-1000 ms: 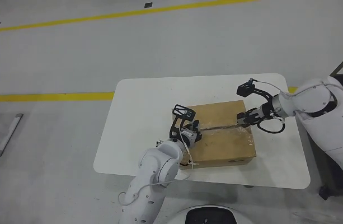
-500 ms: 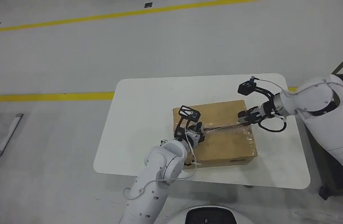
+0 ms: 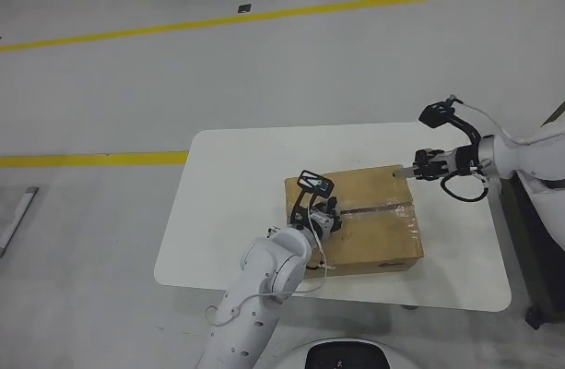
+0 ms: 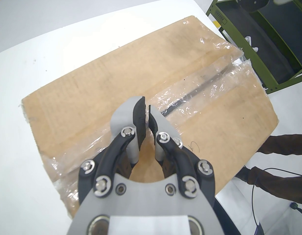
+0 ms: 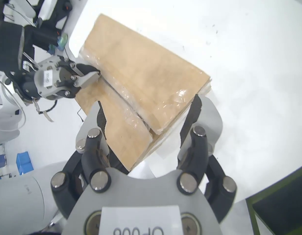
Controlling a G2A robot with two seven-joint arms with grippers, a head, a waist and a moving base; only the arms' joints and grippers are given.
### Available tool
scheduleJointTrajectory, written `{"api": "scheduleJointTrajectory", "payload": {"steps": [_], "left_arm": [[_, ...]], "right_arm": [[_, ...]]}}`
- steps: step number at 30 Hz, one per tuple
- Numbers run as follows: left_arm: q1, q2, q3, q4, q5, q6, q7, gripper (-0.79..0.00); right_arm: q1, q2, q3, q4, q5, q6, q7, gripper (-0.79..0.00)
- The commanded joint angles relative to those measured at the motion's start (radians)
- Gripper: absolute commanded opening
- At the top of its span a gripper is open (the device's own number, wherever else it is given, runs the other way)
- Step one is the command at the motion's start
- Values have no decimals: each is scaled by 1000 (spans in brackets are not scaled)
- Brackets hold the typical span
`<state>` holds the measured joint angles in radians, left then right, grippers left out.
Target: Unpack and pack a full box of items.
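A brown cardboard box (image 3: 374,231) lies flat on the white table (image 3: 227,212), its flaps closed under crinkled clear tape (image 4: 209,79). A dark gap runs along the middle seam. My left gripper (image 3: 329,211) (image 4: 146,101) is shut, its tips resting on the tape at the seam's near end, as the right wrist view also shows (image 5: 96,75). My right gripper (image 3: 413,172) (image 5: 148,101) hangs open at the box's opposite end. Its fingers straddle the edge of one flap (image 5: 141,69) without touching it.
A green metal rack (image 4: 263,40) (image 5: 275,209) stands just past the table's right side, near the right arm. Bare table surface lies left of and behind the box. The box's front edge sits close to the table's front edge.
The right gripper has left the seam over the box and moved back and right to the box's far end. The left gripper has shifted slightly along the seam onto the box.
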<state>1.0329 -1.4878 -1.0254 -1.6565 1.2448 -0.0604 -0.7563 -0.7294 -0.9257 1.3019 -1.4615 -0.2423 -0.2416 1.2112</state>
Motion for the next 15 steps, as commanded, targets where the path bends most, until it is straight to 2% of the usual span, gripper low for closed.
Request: {"api": "scheduleJointTrajectory", "payload": {"steps": [1, 7, 15], "left_arm": [[-6, -2, 6, 8, -4, 3, 9, -714], [-28, -10, 37, 43, -11, 12, 34, -696], [-71, -23, 91, 97, 11, 14, 75, -773]], "right_arm": [[-40, 5, 35, -31, -6, 5, -75, -785], [-194, 17, 148, -128, 9, 49, -294, -785], [-372, 23, 256, -244, -21, 54, -519, -785]]}}
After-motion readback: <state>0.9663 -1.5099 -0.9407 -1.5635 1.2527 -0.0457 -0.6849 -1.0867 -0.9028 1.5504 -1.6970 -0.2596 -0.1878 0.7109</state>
